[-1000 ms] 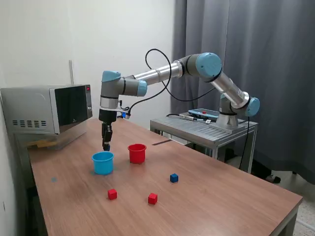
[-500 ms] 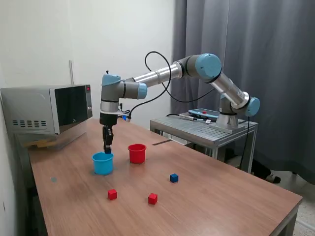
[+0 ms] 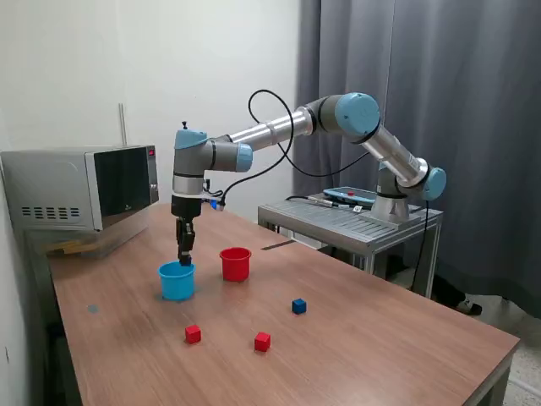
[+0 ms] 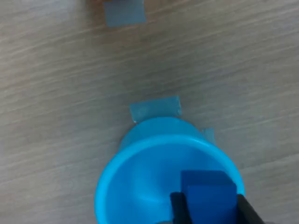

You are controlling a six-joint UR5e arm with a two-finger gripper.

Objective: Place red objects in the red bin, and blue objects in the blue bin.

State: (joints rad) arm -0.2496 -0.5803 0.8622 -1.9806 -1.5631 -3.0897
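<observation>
My gripper (image 3: 184, 256) hangs just over the light blue cup (image 3: 177, 281), shut on a dark blue cube. In the wrist view the cube (image 4: 208, 186) sits between my two dark fingers (image 4: 178, 208), above the open mouth of the blue cup (image 4: 110, 184). The red cup (image 3: 235, 264) stands close to the exterior view's right of the blue cup. A second dark blue cube (image 3: 298, 306) lies on the table further to the right. Two red cubes (image 3: 193, 334) (image 3: 263, 342) lie nearer the table's front.
A microwave (image 3: 84, 190) stands at the exterior view's left end of the wooden table (image 3: 380, 355). A metal stand (image 3: 355, 222) carrying the arm's base is behind the table. Blue tape patches (image 4: 155, 108) mark the wood by the blue cup.
The gripper with the blue cube has dipped closer to the blue cup's mouth. The cups and loose cubes have not moved.
</observation>
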